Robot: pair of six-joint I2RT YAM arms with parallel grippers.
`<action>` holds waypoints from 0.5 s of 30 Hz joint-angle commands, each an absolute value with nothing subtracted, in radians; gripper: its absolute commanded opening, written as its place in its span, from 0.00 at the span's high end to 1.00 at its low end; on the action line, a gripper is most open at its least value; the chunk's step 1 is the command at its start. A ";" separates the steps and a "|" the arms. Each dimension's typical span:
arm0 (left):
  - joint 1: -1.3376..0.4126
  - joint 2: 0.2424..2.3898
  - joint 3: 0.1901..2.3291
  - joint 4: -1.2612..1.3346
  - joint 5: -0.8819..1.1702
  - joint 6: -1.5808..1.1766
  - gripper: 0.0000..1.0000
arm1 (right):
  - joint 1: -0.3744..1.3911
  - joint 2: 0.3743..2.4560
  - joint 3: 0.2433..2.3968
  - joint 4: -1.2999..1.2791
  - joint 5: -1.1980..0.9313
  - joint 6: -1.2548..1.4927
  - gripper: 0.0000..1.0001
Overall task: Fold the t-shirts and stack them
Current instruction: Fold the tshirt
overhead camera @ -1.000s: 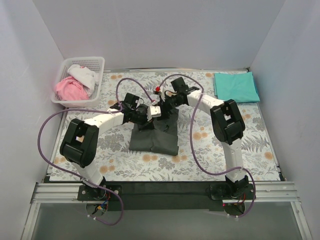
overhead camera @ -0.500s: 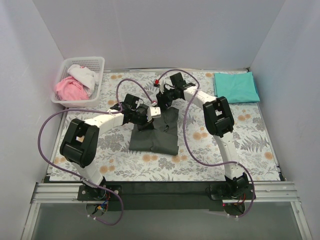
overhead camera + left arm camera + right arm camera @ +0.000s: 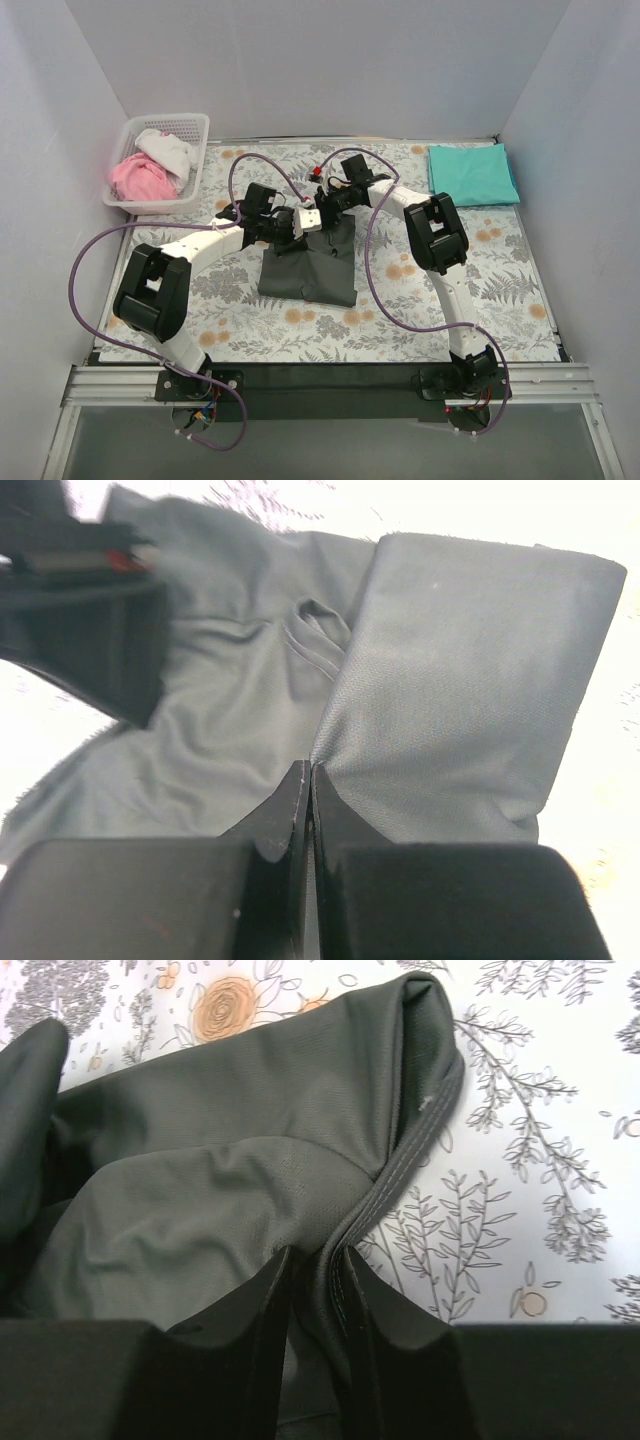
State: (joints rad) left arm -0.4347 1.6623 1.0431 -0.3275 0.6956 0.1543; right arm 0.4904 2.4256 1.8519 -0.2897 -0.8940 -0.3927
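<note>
Pinching a fold of grey shirt [image 3: 450, 680] right at the tips of the left tool [image 3: 308, 770], shut tight. Nipping the stitched hem [image 3: 400, 1175] with the right tool [image 3: 318, 1255]. Lying on the counter [image 3: 200, 310] under both. Looks soft, limp and light, so probably best grabbed by hems and corners.

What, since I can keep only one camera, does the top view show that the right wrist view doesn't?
Only the top view: the basket holding pink and white cloth, and the folded teal shirt at the far right corner. Only the right wrist view: the stitched hem running between the fingers of the right gripper. Both: the grey shirt lying on the flowered sheet.
</note>
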 commanded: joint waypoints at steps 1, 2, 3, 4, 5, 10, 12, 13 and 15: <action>-0.428 1.609 1.083 -0.273 0.686 0.187 1.00 | 0.497 2.418 1.806 -0.359 -0.920 -0.380 0.71; -0.426 1.611 1.088 -0.262 0.686 0.189 1.00 | 0.497 2.416 1.805 -0.359 -0.923 -0.380 0.71; -0.426 1.612 1.091 -0.243 0.684 0.187 1.00 | 0.497 2.415 1.804 -0.360 -0.928 -0.380 0.71; -0.423 1.615 1.094 -0.233 0.683 0.190 1.00 | 0.497 2.414 1.801 -0.360 -0.931 -0.380 0.71; -0.422 1.618 1.095 -0.224 0.681 0.193 1.00 | 0.497 2.413 1.801 -0.364 -0.931 -0.380 0.71; -0.402 1.652 1.095 -0.124 0.657 0.192 1.00 | 0.497 2.410 1.804 -0.373 -0.934 -0.388 0.71; -0.396 1.667 1.092 -0.083 0.641 0.193 1.00 | 0.497 2.408 1.813 -0.376 -0.936 -0.390 0.71; -0.394 1.692 1.086 -0.063 0.632 0.189 1.00 | 0.497 2.410 1.819 -0.377 -0.937 -0.390 0.71; -0.390 1.716 1.071 -0.028 0.617 0.192 1.00 | 0.497 2.411 1.841 -0.383 -0.930 -0.390 0.70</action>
